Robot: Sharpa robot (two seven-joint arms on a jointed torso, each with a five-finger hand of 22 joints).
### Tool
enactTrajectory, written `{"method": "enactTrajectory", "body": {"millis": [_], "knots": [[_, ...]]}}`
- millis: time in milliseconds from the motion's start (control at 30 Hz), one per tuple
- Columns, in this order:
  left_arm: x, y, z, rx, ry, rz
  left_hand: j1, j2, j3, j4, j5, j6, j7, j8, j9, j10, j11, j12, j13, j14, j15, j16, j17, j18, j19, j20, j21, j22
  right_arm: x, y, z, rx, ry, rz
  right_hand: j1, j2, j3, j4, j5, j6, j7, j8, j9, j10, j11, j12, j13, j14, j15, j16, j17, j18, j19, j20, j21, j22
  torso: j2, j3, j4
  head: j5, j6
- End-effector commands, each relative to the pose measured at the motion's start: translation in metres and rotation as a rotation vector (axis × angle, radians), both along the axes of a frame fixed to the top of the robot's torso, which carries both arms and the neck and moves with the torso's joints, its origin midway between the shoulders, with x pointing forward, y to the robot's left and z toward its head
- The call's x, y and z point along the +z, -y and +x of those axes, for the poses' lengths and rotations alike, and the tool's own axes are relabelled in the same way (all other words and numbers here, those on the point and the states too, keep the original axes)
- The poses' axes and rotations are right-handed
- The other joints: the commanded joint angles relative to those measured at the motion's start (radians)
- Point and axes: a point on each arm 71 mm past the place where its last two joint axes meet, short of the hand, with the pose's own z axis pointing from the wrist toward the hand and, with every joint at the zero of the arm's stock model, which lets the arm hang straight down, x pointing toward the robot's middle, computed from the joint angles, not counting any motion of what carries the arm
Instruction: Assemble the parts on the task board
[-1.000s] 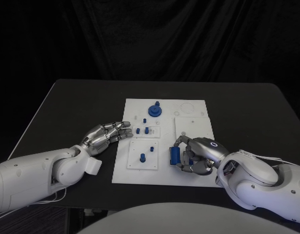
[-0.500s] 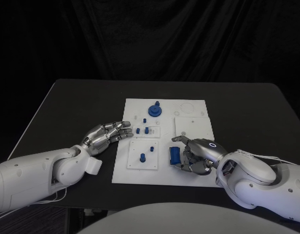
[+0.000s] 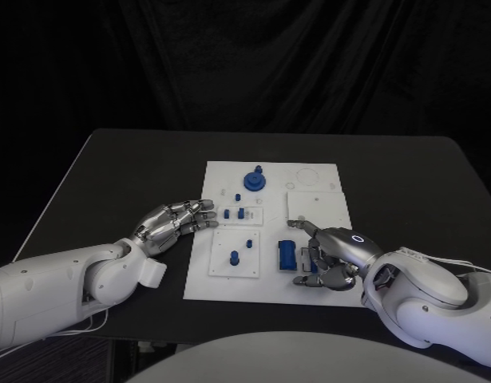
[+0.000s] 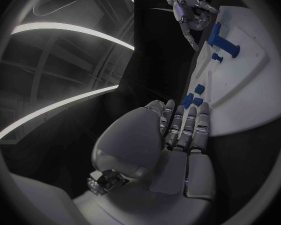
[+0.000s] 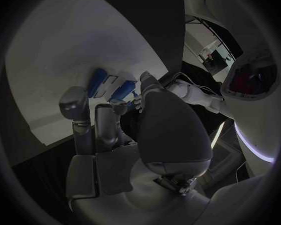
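The white task board (image 3: 314, 209) lies in the middle of the black table. A blue cylinder (image 3: 284, 255) rests on its near part, just left of my right hand (image 3: 328, 257), whose fingers are spread beside it and hold nothing. A blue peg (image 3: 234, 258) stands on a small plate to the cylinder's left. Further back are small blue pieces (image 3: 236, 214) and a blue knob (image 3: 253, 180). My left hand (image 3: 176, 222) hovers flat and empty at the board's left edge, its fingertips near the small pieces (image 4: 193, 91). The left wrist view shows the right hand (image 4: 190, 9) beside the cylinder (image 4: 215, 32).
The board (image 5: 65, 45) has empty recesses at its far right, a round one (image 3: 310, 175) and a square plate (image 3: 314, 203). Black table (image 3: 119, 183) surrounds the board on all sides, and a dark curtain hangs behind.
My right hand has let go of the blue cylinder and drawn back to the right with its fingers spread. The cylinder stays on the board. The left hand has not moved.
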Motion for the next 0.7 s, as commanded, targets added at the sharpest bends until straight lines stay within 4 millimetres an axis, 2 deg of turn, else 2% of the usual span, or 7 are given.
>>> {"method": "enactTrajectory", "body": {"millis": [33, 167, 233, 267, 367, 533, 700], "knots": [[0.005, -0.003, -0.004, 0.039, 0.035, 0.003, -0.004, -0.014, 0.009, -0.001, 0.008, 0.005, 0.002, 0.008, 0.002, 0.005, 0.006, 0.005, 0.001, 0.012, 0.002, 0.012, 0.002, 0.026, 0.008, 0.001, 0.008, 0.003, 0.015, 0.003, 0.002, -0.034, 0.037, 0.056, -0.010, -0.024, -0.020, 0.001, -0.019, 0.007, 0.001, 0.013, 0.003, 0.012, 0.002, -0.002, 0.002, -0.003, -0.005, -0.003, -0.002, 0.005, 0.000, -0.008, -0.006, 0.109, 0.000, 0.0000, 0.0007, 0.000, 0.000], [0.017, -0.008, -0.005, 0.069, 0.071, 0.004, -0.010, -0.026, 0.022, -0.004, 0.025, 0.013, -0.001, 0.012, 0.003, 0.017, 0.011, 0.005, 0.001, 0.029, 0.005, 0.028, 0.003, 0.022, 0.019, 0.000, 0.013, 0.002, 0.034, 0.010, 0.008, -0.082, 0.020, 0.115, -0.030, -0.014, -0.014, 0.000, -0.061, 0.040, 0.011, 0.090, 0.014, 0.038, 0.009, 0.016, 0.029, -0.007, 0.000, -0.008, -0.010, 0.005, -0.003, -0.005, -0.013, 0.108, 0.000, 0.0001, 0.0004, 0.002, 0.000], [0.025, -0.010, -0.002, 0.084, 0.098, 0.007, -0.011, -0.029, 0.025, -0.005, 0.030, 0.016, -0.002, 0.014, 0.003, 0.020, 0.010, 0.005, 0.001, 0.030, 0.002, 0.030, 0.003, 0.022, 0.020, -0.001, 0.013, 0.001, 0.042, 0.014, 0.011, -0.107, 0.006, 0.127, -0.039, 0.089, 0.042, -0.004, -0.053, 0.128, 0.030, 0.261, 0.042, 0.068, 0.022, 0.044, 0.069, -0.003, 0.009, -0.004, -0.003, 0.002, 0.001, 0.002, -0.010, 0.109, 0.000, 0.0001, 0.0002, 0.002, 0.000], [0.028, -0.010, 0.000, 0.091, 0.111, 0.009, -0.011, -0.029, 0.026, -0.005, 0.031, 0.016, -0.002, 0.014, 0.003, 0.021, 0.010, 0.005, 0.001, 0.030, 0.001, 0.030, 0.003, 0.022, 0.020, -0.001, 0.013, 0.001, 0.045, 0.016, 0.013, -0.117, 0.001, 0.128, -0.027, 0.123, 0.062, -0.011, -0.014, 0.192, 0.038, 0.346, 0.059, 0.079, 0.029, 0.059, 0.090, -0.002, 0.016, -0.002, -0.001, 0.002, 0.002, 0.006, -0.009, 0.110, -0.001, 0.0000, 0.0003, 0.002, 0.000], [0.040, -0.012, 0.006, 0.117, 0.153, 0.017, -0.017, -0.043, 0.036, -0.003, 0.049, 0.027, -0.008, 0.019, 0.004, 0.040, -0.002, 0.008, 0.002, 0.044, -0.018, 0.037, 0.003, 0.036, 0.025, -0.006, 0.014, -0.003, 0.054, 0.025, 0.021, -0.153, -0.015, 0.114, 0.059, 0.153, 0.107, -0.033, 0.181, 0.311, 0.043, 0.440, 0.094, 0.115, 0.039, 0.108, 0.159, 0.011, 0.024, 0.016, 0.026, -0.001, 0.019, 0.017, 0.022, 0.119, -0.001, 0.0000, 0.0005, 0.001, 0.000], [0.056, -0.011, 0.014, 0.138, 0.205, 0.021, -0.022, -0.052, 0.038, 0.003, 0.062, 0.035, -0.011, 0.023, 0.005, 0.050, -0.008, 0.009, 0.001, 0.048, -0.028, 0.039, 0.002, 0.044, 0.025, -0.008, 0.013, -0.007, 0.055, 0.042, 0.030, -0.230, -0.113, 0.062, 0.047, 0.181, 0.123, -0.013, 0.300, 0.422, 0.025, 0.557, 0.146, 0.328, 0.034, 0.222, 0.364, 0.056, 0.019, 0.065, 0.115, -0.023, 0.077, 0.014, 0.153, 0.150, -0.004, 0.0019, -0.0007, 0.000, 0.000], [0.064, -0.011, 0.017, 0.144, 0.225, 0.022, -0.022, -0.054, 0.039, 0.004, 0.065, 0.037, -0.012, 0.024, 0.005, 0.052, -0.008, 0.009, 0.001, 0.047, -0.032, 0.039, 0.002, 0.047, 0.024, -0.009, 0.012, -0.008, 0.044, 0.052, 0.032, -0.291, -0.281, 0.008, 0.024, 0.191, 0.127, -0.013, 0.306, 0.464, 0.012, 0.581, 0.158, 0.402, 0.023, 0.254, 0.435, 0.079, 0.009, 0.092, 0.170, -0.035, 0.106, 0.006, 0.226, 0.166, -0.004, 0.0029, -0.0019, -0.005, 0.000]]}}
